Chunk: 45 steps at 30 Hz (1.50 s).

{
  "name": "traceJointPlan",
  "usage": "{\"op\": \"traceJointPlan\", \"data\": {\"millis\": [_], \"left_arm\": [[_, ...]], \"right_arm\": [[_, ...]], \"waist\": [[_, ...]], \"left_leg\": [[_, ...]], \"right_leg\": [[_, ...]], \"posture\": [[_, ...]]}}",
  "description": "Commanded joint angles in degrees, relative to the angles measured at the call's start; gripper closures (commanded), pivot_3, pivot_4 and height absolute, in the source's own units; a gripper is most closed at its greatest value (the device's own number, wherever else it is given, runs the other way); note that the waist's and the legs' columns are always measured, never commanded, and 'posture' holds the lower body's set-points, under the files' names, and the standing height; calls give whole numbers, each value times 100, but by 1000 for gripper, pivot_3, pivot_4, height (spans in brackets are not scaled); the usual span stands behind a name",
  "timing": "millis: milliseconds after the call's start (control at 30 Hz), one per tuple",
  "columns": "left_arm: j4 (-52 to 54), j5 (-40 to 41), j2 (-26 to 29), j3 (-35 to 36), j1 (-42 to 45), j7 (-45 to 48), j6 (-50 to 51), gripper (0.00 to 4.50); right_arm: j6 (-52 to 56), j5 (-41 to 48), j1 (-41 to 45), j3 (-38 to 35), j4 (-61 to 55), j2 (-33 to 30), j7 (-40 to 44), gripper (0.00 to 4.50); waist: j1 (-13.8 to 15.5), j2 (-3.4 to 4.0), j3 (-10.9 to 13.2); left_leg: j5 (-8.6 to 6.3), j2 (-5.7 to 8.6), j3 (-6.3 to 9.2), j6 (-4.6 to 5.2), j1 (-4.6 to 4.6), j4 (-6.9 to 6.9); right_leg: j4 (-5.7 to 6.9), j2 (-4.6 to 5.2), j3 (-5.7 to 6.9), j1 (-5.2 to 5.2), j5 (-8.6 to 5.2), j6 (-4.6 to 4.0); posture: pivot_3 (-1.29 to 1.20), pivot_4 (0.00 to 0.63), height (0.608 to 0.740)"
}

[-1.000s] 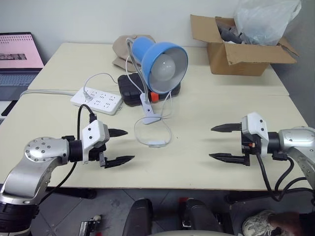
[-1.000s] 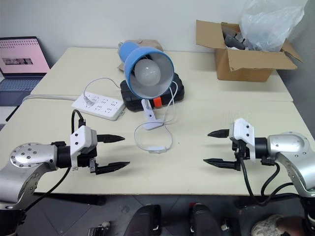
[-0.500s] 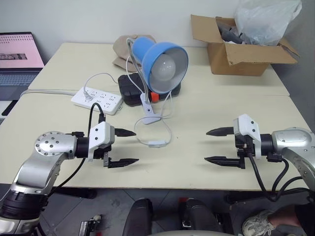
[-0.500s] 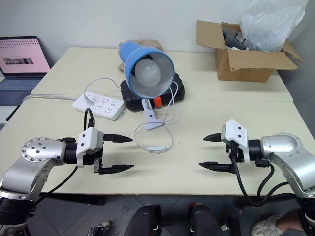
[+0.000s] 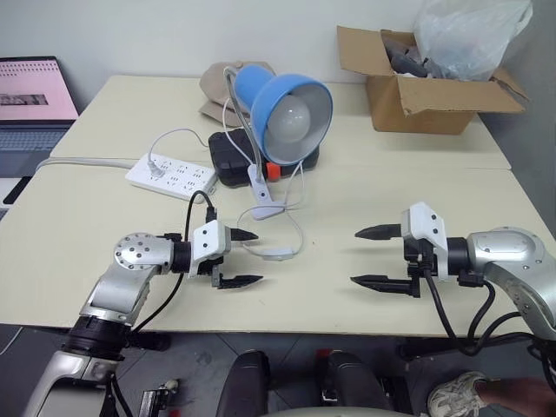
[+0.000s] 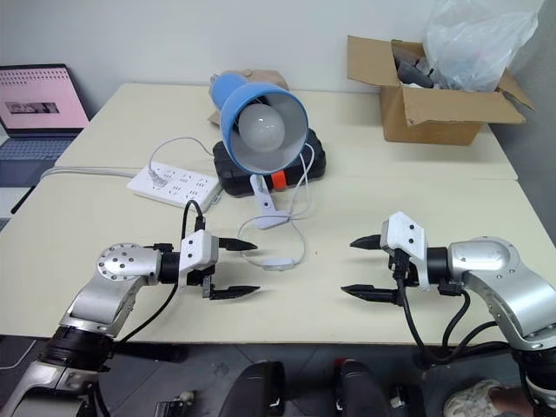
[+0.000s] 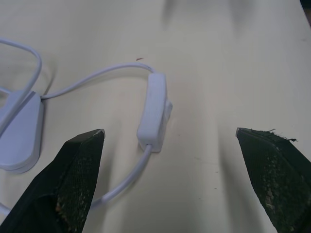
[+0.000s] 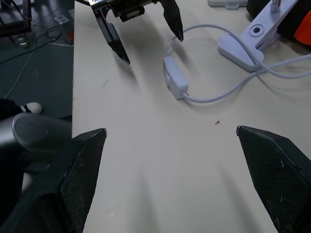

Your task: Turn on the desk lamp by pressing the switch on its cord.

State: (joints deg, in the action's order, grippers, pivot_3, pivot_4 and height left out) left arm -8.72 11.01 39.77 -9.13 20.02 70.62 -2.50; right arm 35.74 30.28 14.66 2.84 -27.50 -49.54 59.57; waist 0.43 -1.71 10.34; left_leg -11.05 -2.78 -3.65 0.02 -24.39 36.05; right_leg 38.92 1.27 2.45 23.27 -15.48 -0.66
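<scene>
Landmark: switch [image 5: 276, 254], small white oblong on the counter [image 5: 78, 226], inline on the thin white cord [image 5: 294, 228].

Left hand [image 5: 245, 258]: nearest item to the switch, just beside it on the robot's left, pointing toward it. Fingers wide apart, holding nothing; upper fingertip close to the switch's near end, contact not visible. In the left wrist view the switch [image 7: 153, 111] lies ahead between the two fingers, its long axis running roughly along the hand's pointing line, slightly skewed.

Right hand [image 5: 368, 257]: well apart from the switch on the robot's right, facing it across bare counter. Fingers spread wide, empty, touching nothing.

Judgement: the left hand is the nearer and better placed to press; the switch is not yet pressed and the bulb looks unlit.

Lamp [image 5: 291, 104]: beyond the switch, blue shade with white bulb facing the robot, clip base [image 5: 263, 207] just behind the switch.

Power strip [image 5: 170, 176]: beyond the switch, to the left.

Black case [image 5: 228, 162]: behind the lamp base.

Cardboard box [image 5: 426, 95]: far right of the switch, at the counter's back.
</scene>
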Motion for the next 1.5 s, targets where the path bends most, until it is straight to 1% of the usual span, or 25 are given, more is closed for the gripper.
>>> {"op": "traceJointPlan", "data": {"millis": [33,200,267,300,467,533,567,633,767,867,1067,1167,1367,1500], "left_arm": [[-432,-278,-131,-134,220,-30,-454,11],[-1031,-452,-373,-273,572,40,-744,11],[-1169,-420,-444,-270,653,109,-748,354],[-1223,-402,-474,-269,689,136,-733,450],[-1325,-365,-545,-257,761,265,-654,1627],[-1332,-363,-565,-254,781,299,-617,2016],[-1337,-378,-574,-257,798,302,-607,2292],[-1347,-412,-588,-268,827,298,-612,2656],[-1365,-465,-618,-287,865,270,-647,3557],[-1313,-482,-650,-306,891,267,-684,4089],[-792,-533,-699,-499,1050,359,-622,4103],[-460,-552,-699,-638,1143,460,-454,4103],[-25,-564,-730,-780,1275,490,-47,4103],[122,-659,-730,-843,1348,411,153,4103]], "right_arm": [[-4,27,67,-49,-270,-5,-74,0],[53,73,45,-53,-353,-13,-140,0],[80,88,33,-60,-386,-10,-160,0],[96,95,26,-65,-400,-10,-165,0],[158,115,0,-88,-464,-12,-193,0],[178,125,-8,-98,-485,-17,-204,0],[184,125,-9,-100,-492,-19,-207,0],[194,125,-5,-101,-498,-21,-212,0],[200,118,12,-92,-502,-24,-207,0],[197,112,21,-93,-502,-32,-199,0],[265,163,122,-127,-515,102,-368,0],[312,162,231,-11,-581,311,-553,0],[354,-241,482,478,-474,537,-804,0],[462,-436,841,932,-275,791,-896,0]], "waist": [[-1,0,0],[0,-1,-1],[0,-1,-1],[-1,-1,-1],[-2,-1,-1],[-3,-1,-1],[-3,-1,-1],[-4,-1,-1],[-4,-1,-1],[-4,-1,-1],[-5,-1,-1],[-5,-1,-1],[-38,-2,-1],[-56,-2,-1]], "left_leg": [[0,0,0,0,0,0],[0,-1,3,0,-2,1],[0,0,4,0,-3,3],[0,0,4,1,-3,5],[1,1,4,1,-3,6],[1,0,4,1,-3,6],[1,0,4,1,-3,6],[1,1,4,1,-3,6],[1,1,4,1,-3,6],[1,1,4,1,-3,6],[1,1,4,1,-4,7],[1,1,5,1,-5,8],[1,-1,6,1,-5,7],[1,-1,6,1,-4,8]], "right_leg": [[0,0,0,0,0,0],[1,-1,4,1,0,0],[1,-1,5,0,2,3],[1,-1,4,-1,3,4],[1,-1,2,-2,4,7],[1,-1,3,-1,4,7],[1,-1,3,-1,4,7],[1,-1,2,-1,4,7],[1,-1,3,-1,4,7],[1,-1,2,-2,4,7],[1,-1,3,-2,5,7],[1,-1,3,-2,5,8],[3,-9,0,-1,5,8],[4,-10,0,0,5,8]], "posture": [[0,150,740],[0,150,740],[0,150,740],[0,150,740],[0,150,740],[0,150,740],[0,150,740],[0,150,740],[0,150,740],[0,150,740],[0,150,740],[0,150,740],[0,150,740],[0,150,740]]}}
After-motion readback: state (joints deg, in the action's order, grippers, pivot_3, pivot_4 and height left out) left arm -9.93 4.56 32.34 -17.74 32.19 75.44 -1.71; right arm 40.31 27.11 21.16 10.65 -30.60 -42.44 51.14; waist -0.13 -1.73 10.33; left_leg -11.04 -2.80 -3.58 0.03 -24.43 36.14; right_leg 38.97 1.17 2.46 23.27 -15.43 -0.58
